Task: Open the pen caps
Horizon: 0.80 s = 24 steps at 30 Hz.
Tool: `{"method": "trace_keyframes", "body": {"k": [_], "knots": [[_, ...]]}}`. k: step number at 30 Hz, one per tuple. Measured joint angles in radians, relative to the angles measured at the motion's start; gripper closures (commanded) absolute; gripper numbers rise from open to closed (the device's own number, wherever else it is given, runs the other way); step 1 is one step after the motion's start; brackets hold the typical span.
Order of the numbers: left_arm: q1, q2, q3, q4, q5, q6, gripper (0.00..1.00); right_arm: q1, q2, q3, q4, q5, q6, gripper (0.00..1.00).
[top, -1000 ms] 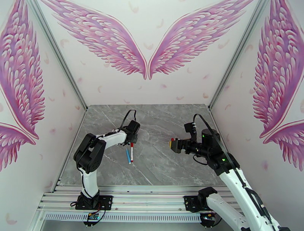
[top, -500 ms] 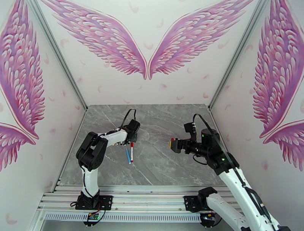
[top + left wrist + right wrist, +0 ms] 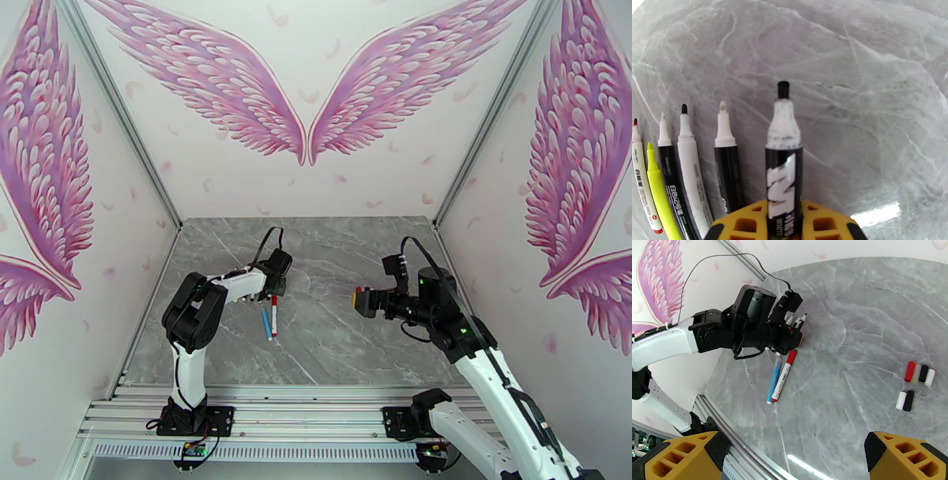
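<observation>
Well past halfway, by the look of it. Pinching a black marker [image 3: 784,169] in the left gripper [image 3: 784,227], fingers pressed onto its barrel, nib bare and pointing away over the tabletop [image 3: 869,98]. Just left of it, lying side by side with nibs exposed: a row of five uncapped pens [image 3: 691,173], among them a yellow highlighter [image 3: 656,185]. Well apart from the pens, over on the right arm's side: six loose pen caps [image 3: 923,373] in a small cluster, with red, pale, black and white in one line and white and black just below. Holding nothing in the right gripper [image 3: 794,455], fingers spread wide above the surface. Left to do, judging from the right wrist view: a red-capped pen [image 3: 785,372] and a blue pen [image 3: 774,378], lying close together beside the left gripper. Red cap plainly on; blue one's cap hard to make out, probably on too. So likely two caps to pull, once the black marker is set down.
</observation>
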Motion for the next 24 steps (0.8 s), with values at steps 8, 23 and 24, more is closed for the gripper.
{"method": "trace_keyframes", "body": {"k": [8, 23, 24], "knots": [[0.001, 0.002, 0.011, -0.011, -0.001, -0.003, 0.70, 0.000, 0.000, 0.000, -0.003, 0.001, 0.000, 0.01], [0.001, -0.026, 0.013, -0.038, 0.007, -0.042, 0.65, 0.000, 0.000, 0.000, -0.007, 0.001, 0.000, 0.01], [0.001, -0.047, 0.006, -0.038, 0.012, -0.050, 0.64, 0.000, 0.000, 0.000, -0.007, 0.001, 0.000, 0.01]]}}
